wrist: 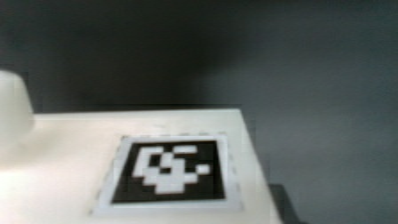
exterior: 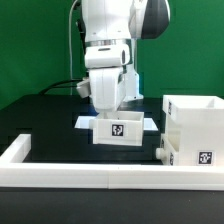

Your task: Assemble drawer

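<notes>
One low white tray (exterior: 120, 131) with a black-and-white tag is held in my gripper above the dark table at the middle of the exterior view. My gripper (exterior: 110, 113) is straight down onto its top edge, and the arm and tray hide the fingers. The wrist view's lower left is filled by a close white tray surface (wrist: 71, 150) with its tag (wrist: 173, 170). The jaws are closed on the tray. The tall boxy case (exterior: 196, 122), open at the top and tagged low on its front, stands at the exterior view's right. A small white part (exterior: 163, 152) lies against its foot.
A long white rail (exterior: 90, 173) runs along the table's front and up the exterior view's left side. The marker board (exterior: 86, 122) lies flat behind the tray. A black cable hangs behind the arm. A rounded white shape (wrist: 9, 110) sits at the wrist view's edge.
</notes>
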Controlling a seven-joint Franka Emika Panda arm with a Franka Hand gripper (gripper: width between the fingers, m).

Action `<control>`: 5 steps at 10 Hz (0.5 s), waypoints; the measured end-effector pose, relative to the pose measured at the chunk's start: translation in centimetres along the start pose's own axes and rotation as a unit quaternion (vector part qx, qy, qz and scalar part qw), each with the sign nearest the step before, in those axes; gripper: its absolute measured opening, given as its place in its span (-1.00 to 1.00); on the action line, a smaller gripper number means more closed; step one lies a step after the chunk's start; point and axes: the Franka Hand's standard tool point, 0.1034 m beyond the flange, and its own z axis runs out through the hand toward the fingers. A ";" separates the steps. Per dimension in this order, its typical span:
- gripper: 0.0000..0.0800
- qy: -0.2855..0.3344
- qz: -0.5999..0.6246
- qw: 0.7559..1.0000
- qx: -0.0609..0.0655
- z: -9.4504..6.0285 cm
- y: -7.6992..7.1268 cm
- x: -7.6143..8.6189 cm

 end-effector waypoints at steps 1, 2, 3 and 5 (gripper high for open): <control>-0.89 0.000 -0.004 1.000 0.000 -0.1 0.7 0.5; -0.89 0.001 -0.007 1.000 -0.003 -0.3 1.4 0.9; -0.89 0.000 -0.006 1.000 0.002 -0.2 1.2 0.7; -0.89 -0.001 -0.005 1.000 0.012 -0.1 1.0 0.6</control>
